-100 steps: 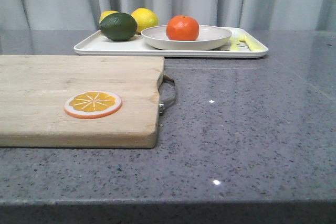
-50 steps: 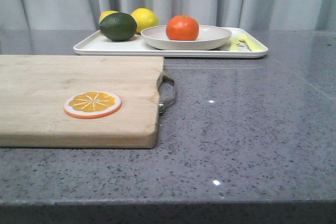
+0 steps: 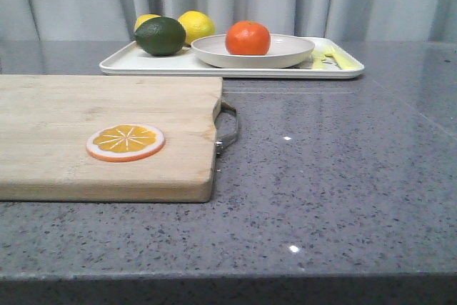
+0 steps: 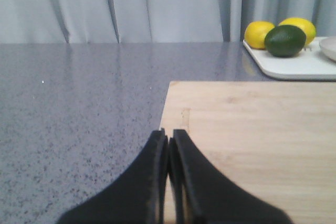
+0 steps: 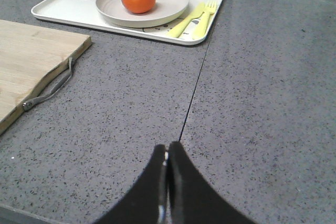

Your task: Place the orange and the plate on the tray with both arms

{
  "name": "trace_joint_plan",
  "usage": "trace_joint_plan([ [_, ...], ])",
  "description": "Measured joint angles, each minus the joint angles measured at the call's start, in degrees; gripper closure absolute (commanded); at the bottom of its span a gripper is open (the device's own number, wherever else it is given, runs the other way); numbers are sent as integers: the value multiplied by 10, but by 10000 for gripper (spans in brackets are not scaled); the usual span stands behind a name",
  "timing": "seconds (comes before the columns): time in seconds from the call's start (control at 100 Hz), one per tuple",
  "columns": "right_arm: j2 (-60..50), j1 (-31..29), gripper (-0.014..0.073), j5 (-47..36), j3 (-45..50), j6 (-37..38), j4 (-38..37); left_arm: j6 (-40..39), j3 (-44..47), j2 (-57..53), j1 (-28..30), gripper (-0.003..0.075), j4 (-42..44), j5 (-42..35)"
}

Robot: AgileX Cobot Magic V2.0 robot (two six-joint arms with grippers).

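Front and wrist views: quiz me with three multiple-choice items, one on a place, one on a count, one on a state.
1. Where is the orange?
A. on the cutting board
B. in the plate on the tray
C. on the bare table

2. How many lemons are on the tray?
A. none
B. two
C. four

3. How are both pincers?
A. shut, empty
B. wide open
C. gripping fruit

B: the orange rests in the plate.
B: two yellow fruits sit behind the lime.
A: left pincer and right pincer fingers meet.
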Motion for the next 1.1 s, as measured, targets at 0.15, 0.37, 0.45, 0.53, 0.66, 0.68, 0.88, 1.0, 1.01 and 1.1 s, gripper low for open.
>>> trace_joint_plan([
  [0.15,0,0,661,0,0,0,0,0,0,0,0,740,0,-5],
  [0.37,0,0,661,0,0,0,0,0,0,0,0,740,0,-5],
  [0.45,0,0,661,0,0,0,0,0,0,0,0,740,0,-5],
  [0.53,0,0,661,0,0,0,0,0,0,0,0,740,0,-5],
  [0.66,0,0,661,0,0,0,0,0,0,0,0,741,0,-5],
  [0.68,0,0,661,0,0,0,0,0,0,0,0,740,0,-5],
  [0.88,0,0,661,0,0,0,0,0,0,0,0,740,0,-5],
  [1.0,0,0,661,0,0,0,0,0,0,0,0,740,0,-5],
  [1.01,0,0,661,0,0,0,0,0,0,0,0,740,0,-5],
  [1.1,0,0,661,0,0,0,0,0,0,0,0,740,0,-5],
])
